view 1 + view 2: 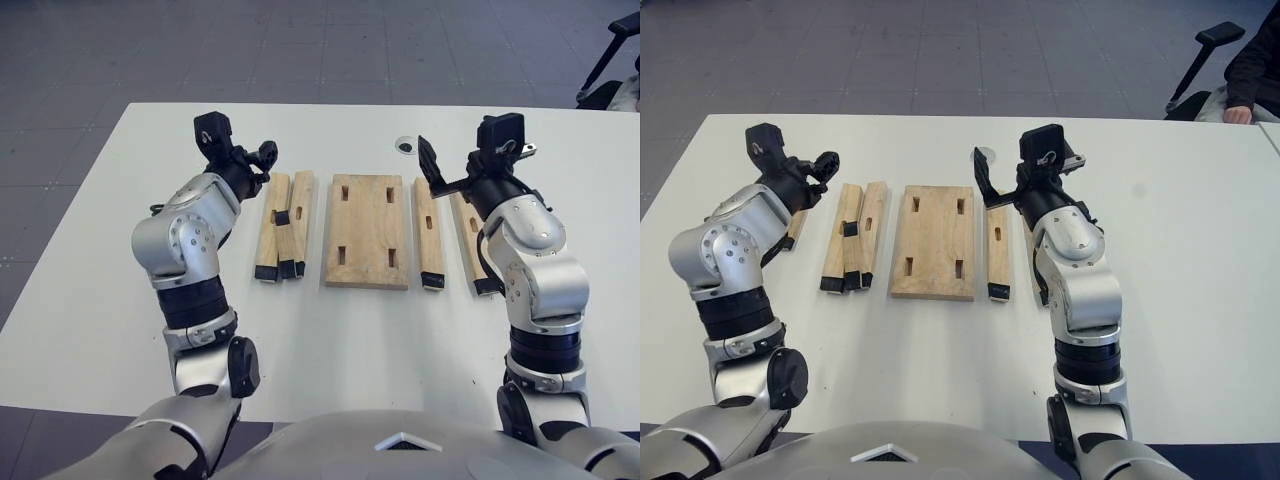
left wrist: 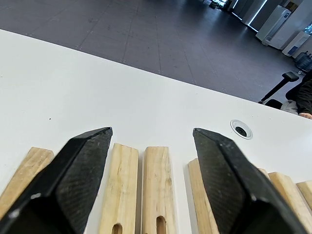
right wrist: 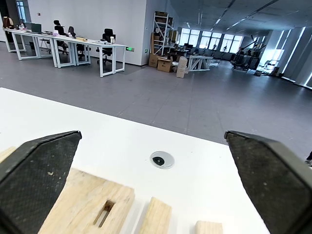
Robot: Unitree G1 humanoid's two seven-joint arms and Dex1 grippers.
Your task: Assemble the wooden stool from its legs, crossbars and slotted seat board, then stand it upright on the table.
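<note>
Seat board [image 1: 366, 230] lies flat at mid-table, with four slots cut through it and its long sides running away from the robot. Just beside its left edge is a tight bundle of wooden pieces [image 1: 285, 228], two laid side by side and a shorter one on top, with black caps at their near ends. Two of them show slots in the left wrist view. One more wooden piece [image 1: 795, 228] lies further left, partly hidden under the left arm. Just beside the board's right edge is a slotted leg [image 1: 428, 232] with a black cap at its near end. Beyond it lies a second leg [image 1: 467, 235], partly covered by the right arm. All parts lie loose and flat.

Left gripper [image 2: 151, 131] is held over the far ends of the left bundle, fingers partly open and gripping nothing. Right gripper [image 3: 152, 134] is held over the far ends of the right-hand legs and the board's far right corner, fingers spread wide and empty.

White table [image 1: 90, 260] carries all parts. Round cable grommet [image 1: 406, 145] sits in the tabletop beyond the board's far right corner.
</note>
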